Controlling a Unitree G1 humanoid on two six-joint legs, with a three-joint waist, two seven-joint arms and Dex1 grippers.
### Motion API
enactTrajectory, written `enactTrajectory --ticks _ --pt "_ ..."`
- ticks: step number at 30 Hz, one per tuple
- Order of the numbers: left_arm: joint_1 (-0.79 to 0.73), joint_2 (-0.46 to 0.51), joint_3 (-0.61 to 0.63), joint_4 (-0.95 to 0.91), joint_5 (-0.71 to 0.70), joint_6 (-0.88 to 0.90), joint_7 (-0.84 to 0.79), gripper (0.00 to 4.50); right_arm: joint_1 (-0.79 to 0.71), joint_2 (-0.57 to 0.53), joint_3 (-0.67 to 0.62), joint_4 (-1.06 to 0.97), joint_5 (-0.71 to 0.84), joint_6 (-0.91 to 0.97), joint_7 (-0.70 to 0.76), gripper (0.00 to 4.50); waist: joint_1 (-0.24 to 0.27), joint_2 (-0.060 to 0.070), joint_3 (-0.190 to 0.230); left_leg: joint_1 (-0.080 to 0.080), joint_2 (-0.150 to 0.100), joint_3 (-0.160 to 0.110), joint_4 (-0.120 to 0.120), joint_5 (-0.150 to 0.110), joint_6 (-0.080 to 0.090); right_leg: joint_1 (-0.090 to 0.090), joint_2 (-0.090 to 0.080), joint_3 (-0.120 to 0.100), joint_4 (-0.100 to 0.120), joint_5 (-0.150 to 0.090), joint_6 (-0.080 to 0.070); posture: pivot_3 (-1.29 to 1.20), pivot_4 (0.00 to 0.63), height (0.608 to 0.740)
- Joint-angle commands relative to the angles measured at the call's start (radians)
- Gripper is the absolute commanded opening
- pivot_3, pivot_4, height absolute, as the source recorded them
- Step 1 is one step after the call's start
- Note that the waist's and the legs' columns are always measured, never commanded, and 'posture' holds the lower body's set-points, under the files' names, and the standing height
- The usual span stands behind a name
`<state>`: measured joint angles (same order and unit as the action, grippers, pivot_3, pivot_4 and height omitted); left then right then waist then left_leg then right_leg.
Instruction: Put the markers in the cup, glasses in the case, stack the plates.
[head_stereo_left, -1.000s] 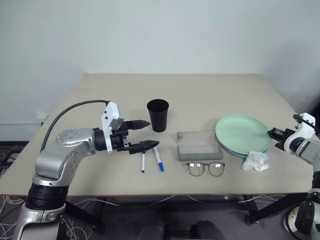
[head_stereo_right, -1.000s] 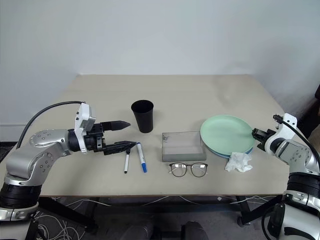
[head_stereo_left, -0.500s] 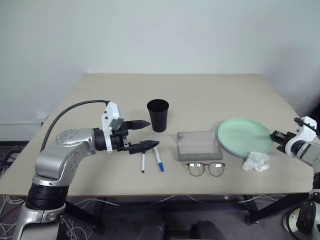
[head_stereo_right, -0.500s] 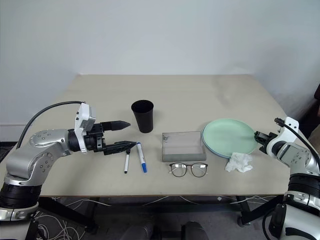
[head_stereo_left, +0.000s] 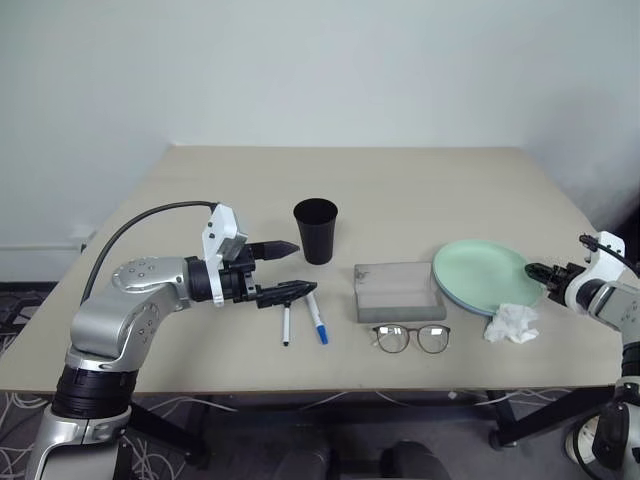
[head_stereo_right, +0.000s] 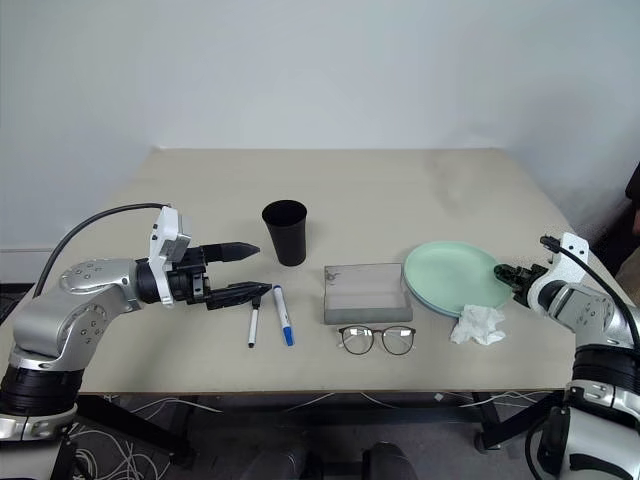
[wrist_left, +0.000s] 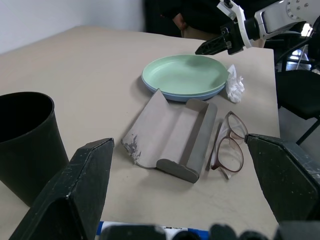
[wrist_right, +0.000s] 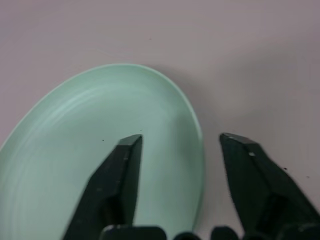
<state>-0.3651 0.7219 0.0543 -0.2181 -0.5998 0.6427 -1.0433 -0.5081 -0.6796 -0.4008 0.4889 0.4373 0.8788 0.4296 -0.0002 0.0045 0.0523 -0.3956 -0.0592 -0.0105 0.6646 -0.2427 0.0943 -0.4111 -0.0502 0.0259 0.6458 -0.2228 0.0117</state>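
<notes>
We see a beige worktop (head_stereo_left: 420, 185) whose far half lies bare. Near its right edge the pale green round plate (head_stereo_left: 485, 273) sits stacked on the light blue plate (wrist_left: 170, 95). Our right gripper (wrist_right: 180, 175) has let go, fingers spread astride the green rim. Our left gripper (head_stereo_left: 285, 270) hangs open above two white markers (head_stereo_left: 303, 322), near the front edge.

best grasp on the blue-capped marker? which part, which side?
Grip the blue-capped marker mid-barrel, coming from above with the fingers across its width. It lies flat on the table, so only the top is free. The black-capped marker lies close beside it on the robot's left, so keep that finger tight. The open left gripper hovers nearest.
</notes>
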Motion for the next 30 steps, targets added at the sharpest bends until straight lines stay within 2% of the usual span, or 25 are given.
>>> enactTrajectory --ticks 1,8,12,20,30 --pt "-0.027 0.004 0.01 -0.01 0.001 -0.019 0.0 4.5 0.011 -0.092 0.038 -0.068 -0.026 -0.089 0.125 3.3 0.001 0.001 0.0 0.0 0.0 0.0 0.0 0.0 0.0 0.0 0.0 0.0 0.0 0.0 0.0 0.0 0.0 0.731" --pt "-0.025 0.007 0.015 -0.009 0.0 -0.018 -0.001 4.5 0.21 -0.258 0.089 -0.244 0.004 -0.16 0.447 3.3 0.005 0.001 0.0 0.0 0.0 -0.001 -0.001 -0.001 0.002 0.001 0.0 -0.001 -0.004 0.0 0.001 0.0 0.0 0.731" --pt "-0.026 0.007 0.013 -0.007 0.001 -0.018 0.0 4.5 0.327 -0.313 0.116 -0.328 -0.002 -0.176 0.548 3.3 0.004 0.001 0.0 0.0 0.001 -0.001 0.0 -0.001 0.002 0.001 0.0 -0.001 -0.004 0.0 0.002 0.0 0.0 0.731" --pt "-0.025 0.012 0.018 -0.009 -0.002 -0.013 0.001 4.5 0.426 -0.289 0.16 -0.449 -0.019 -0.183 0.559 3.3 0.005 0.001 0.0 0.0 0.001 -0.001 0.001 -0.001 0.002 0.002 -0.001 -0.001 -0.003 -0.002 0.007 0.0 0.0 0.731" --pt "-0.019 0.014 0.023 -0.018 -0.005 -0.005 0.01 4.5 0.441 -0.253 0.259 -0.527 -0.088 -0.19 0.484 3.3 0.004 0.0 0.0 0.0 0.001 -0.001 0.001 -0.001 0.002 0.001 -0.001 0.0 -0.004 0.0 0.003 0.0 0.0 0.731"
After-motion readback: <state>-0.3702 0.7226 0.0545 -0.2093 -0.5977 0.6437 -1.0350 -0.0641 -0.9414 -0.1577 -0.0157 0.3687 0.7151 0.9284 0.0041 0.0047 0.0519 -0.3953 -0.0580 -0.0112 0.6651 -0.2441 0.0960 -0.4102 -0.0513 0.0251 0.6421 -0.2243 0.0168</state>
